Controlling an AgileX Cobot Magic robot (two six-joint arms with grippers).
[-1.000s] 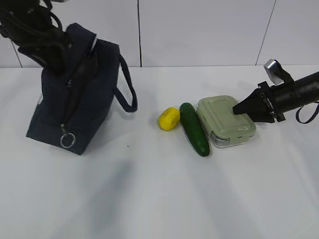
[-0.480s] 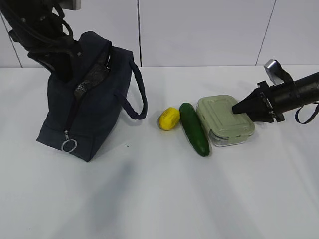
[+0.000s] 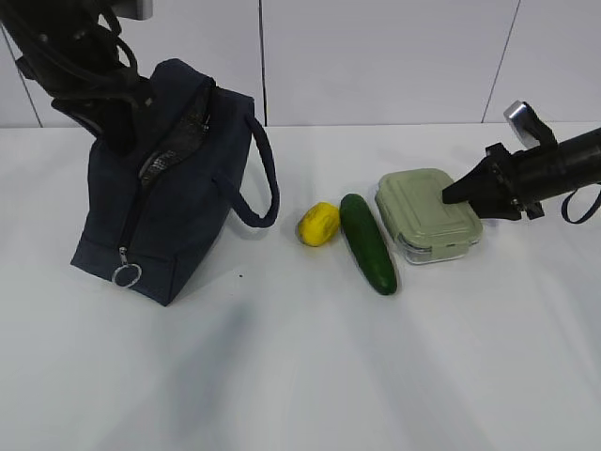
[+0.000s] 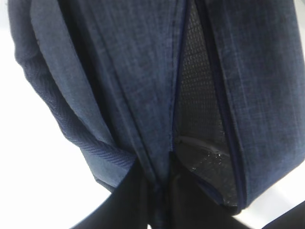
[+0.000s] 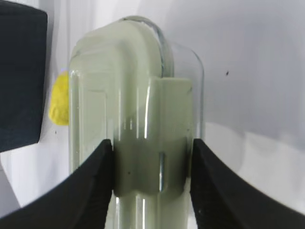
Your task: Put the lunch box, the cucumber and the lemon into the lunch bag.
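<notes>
At the upper left of the exterior view, the left arm comes down onto the top of the lunch bag (image 3: 164, 202), a dark navy fabric bag standing on the white table (image 3: 300, 376) in the left part of the frame. The left gripper (image 4: 159, 191) is pinched together on the bag's fabric next to the zipper; in the left wrist view its dark fingers meet at the bottom centre with a fold of cloth between them, and beside them the zipper gapes to show the dark mesh lining. A silver ring pull (image 3: 127, 274) hangs low on the bag's near end, and a loop handle (image 3: 258, 178) arcs out from its right side.

Just right of the handle, near the centre of the frame, the lemon (image 3: 318, 224) lies on the table. The cucumber (image 3: 366, 242) lies just beside it, slanting toward the lower right. Next comes the lunch box (image 3: 428, 215), its pale green lid on, close to the cucumber's far end.

At the right edge the right arm reaches in, and the right gripper (image 5: 151, 179) is clamped on the lunch box's right end. In the right wrist view its two black fingers (image 5: 93, 183) press against either side of the box at the lid's clip.
</notes>
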